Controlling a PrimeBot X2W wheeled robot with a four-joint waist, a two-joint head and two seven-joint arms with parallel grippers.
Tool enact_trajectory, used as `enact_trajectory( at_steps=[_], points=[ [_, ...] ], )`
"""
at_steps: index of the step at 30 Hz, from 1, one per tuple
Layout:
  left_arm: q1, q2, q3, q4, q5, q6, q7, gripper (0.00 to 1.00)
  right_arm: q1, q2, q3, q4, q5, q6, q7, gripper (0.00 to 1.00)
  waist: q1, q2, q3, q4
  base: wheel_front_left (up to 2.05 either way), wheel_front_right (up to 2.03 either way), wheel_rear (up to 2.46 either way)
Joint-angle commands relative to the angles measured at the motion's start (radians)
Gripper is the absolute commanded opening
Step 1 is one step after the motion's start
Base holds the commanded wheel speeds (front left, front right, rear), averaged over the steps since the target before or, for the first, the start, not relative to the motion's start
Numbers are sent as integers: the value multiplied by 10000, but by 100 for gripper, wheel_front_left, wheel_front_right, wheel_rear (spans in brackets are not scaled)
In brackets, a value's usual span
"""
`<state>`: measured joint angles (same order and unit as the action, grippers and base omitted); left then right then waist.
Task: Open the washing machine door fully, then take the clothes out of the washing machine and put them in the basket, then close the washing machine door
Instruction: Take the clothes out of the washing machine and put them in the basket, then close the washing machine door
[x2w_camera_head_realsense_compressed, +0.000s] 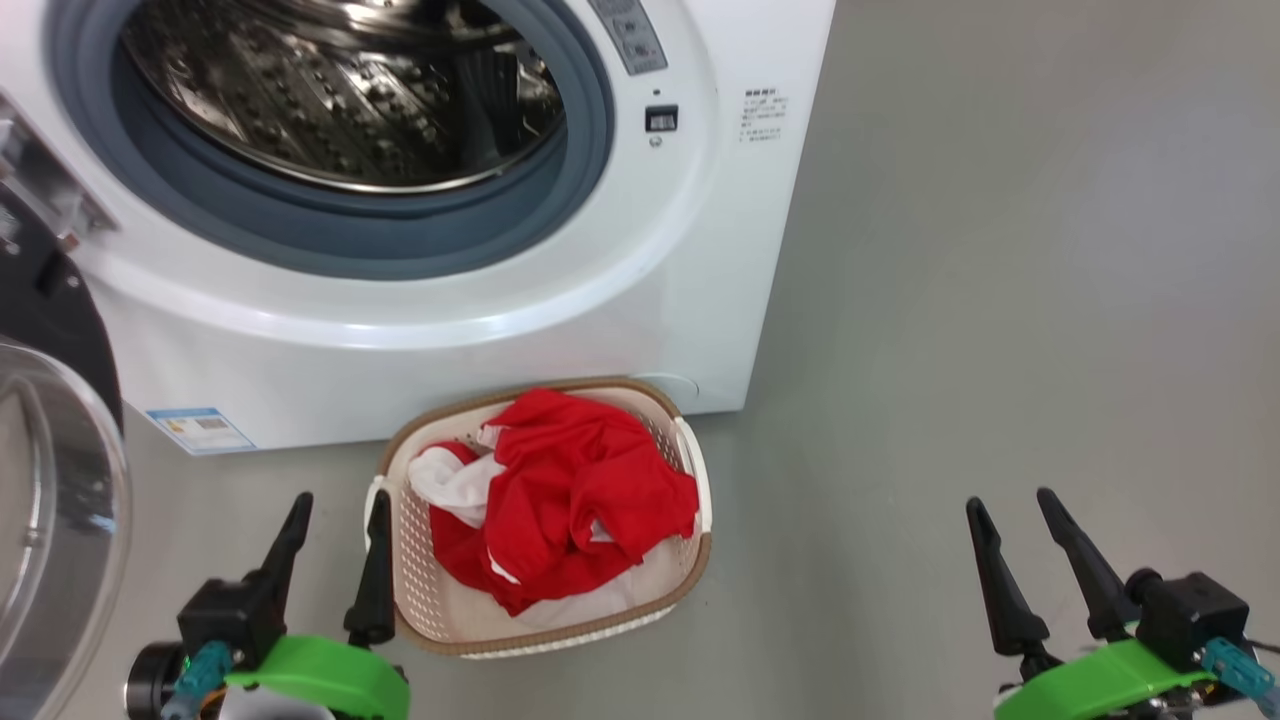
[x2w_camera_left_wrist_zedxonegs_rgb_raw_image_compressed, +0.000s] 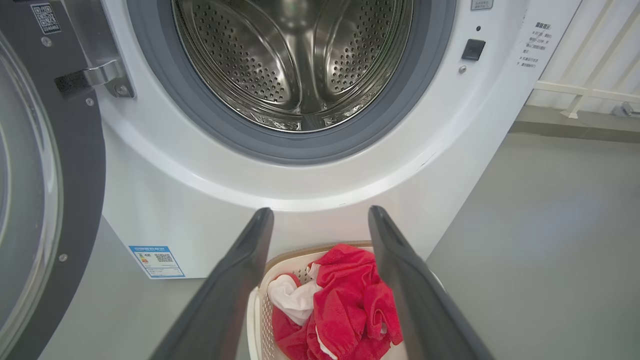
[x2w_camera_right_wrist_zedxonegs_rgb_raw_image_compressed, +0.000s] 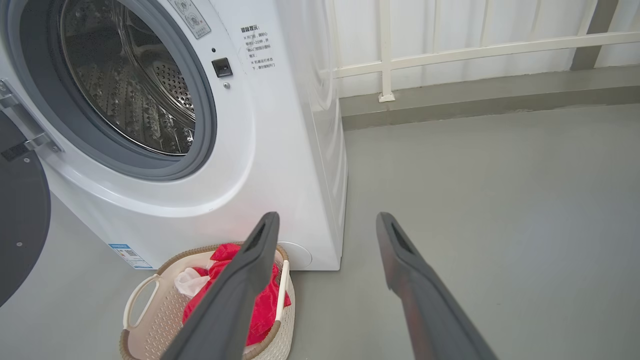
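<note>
Left end effector (x2w_camera_head_realsense_compressed: 341, 497) gapes beside the basket (x2w_camera_head_realsense_compressed: 415, 575) holding red clothes (x2w_camera_head_realsense_compressed: 580, 490)

Print on the washing machine (x2w_camera_head_realsense_compressed: 600, 330) is illegible (too small).

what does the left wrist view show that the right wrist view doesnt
Left wrist view, not the right: the door's glass window, a QR sticker on the door, and the open left gripper.
Right wrist view, not the left: the machine's side panel, a basket handle, and the open right gripper.
Both: the steel drum with no clothes visible inside, the door swung open, red clothes in the basket, and the blue label.
</note>
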<state>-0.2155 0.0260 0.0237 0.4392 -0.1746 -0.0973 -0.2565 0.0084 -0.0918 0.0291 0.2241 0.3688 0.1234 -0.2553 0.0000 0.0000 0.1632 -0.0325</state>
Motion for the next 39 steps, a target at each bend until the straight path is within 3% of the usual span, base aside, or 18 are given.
enact_trajectory(
  at_steps=[1,24,39],
  points=[
    [158,242,354,-405,167,-44,-53,100,82,-153,133,-224,-32,73,-65,100,0,0,-256,92,0,0,0],
    [2634,242,725,-2750,-154,275,-53,100,1301,-200,-73,-365,-42,73,-65,100,0,0,-1233,83,0,0,0],
    [2802,242,462,-2937,-423,388,-53,100,1277,-184,-135,-430,-88,73,-65,100,0,0,-1158,9,0,0,0]
  ],
)
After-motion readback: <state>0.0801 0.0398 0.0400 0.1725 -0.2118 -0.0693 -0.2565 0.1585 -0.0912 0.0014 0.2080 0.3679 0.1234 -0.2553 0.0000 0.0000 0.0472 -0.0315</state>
